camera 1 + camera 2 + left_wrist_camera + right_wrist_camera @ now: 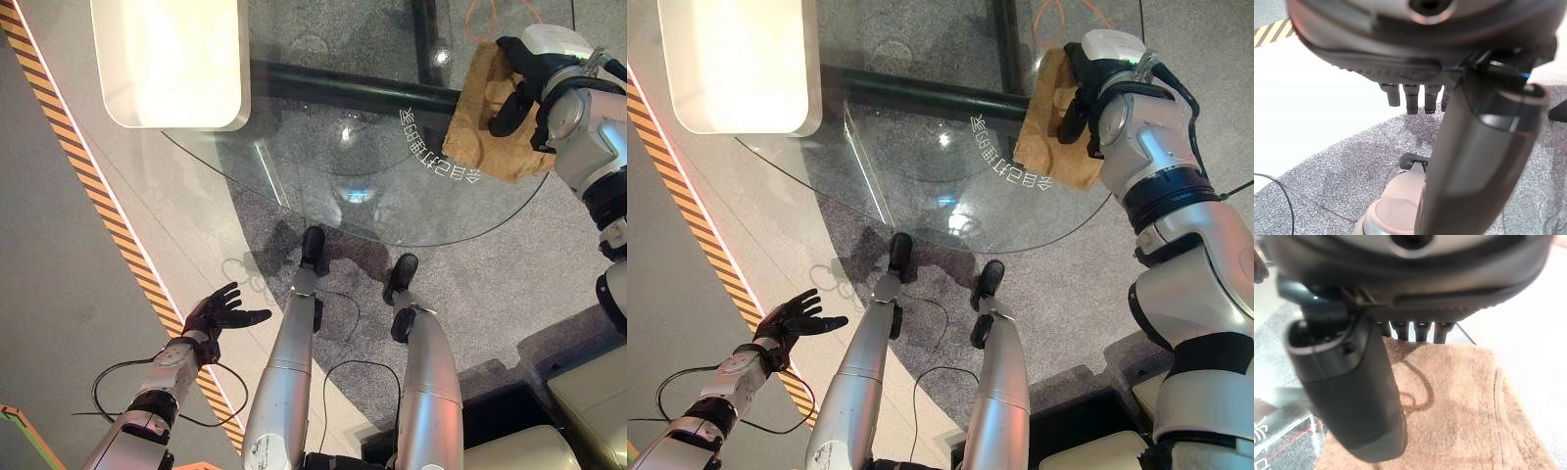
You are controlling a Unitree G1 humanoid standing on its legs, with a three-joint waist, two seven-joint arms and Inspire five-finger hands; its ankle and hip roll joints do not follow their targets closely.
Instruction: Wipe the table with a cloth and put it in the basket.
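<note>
A: Status of cloth?
B: The tan cloth (pixel 487 117) lies on the glass table (pixel 294 186), near its right edge. The right hand (pixel 522 83) rests on it, fingers laid flat, not gripping.
A: Left hand?
B: The left hand (pixel 220 313) hangs low beside the table, fingers spread, empty.
A: Remaining steps?
B: Judged: wiping is in hand; the basket drop is not yet done.

One tan cloth (pixel 485 117) is lying on one round glass table (pixel 294 186). One white tray-like object (pixel 171 64) is sitting at the table's far left. Two robot hands are showing: the left hand (pixel 220 313) and the right hand (pixel 524 83).
</note>
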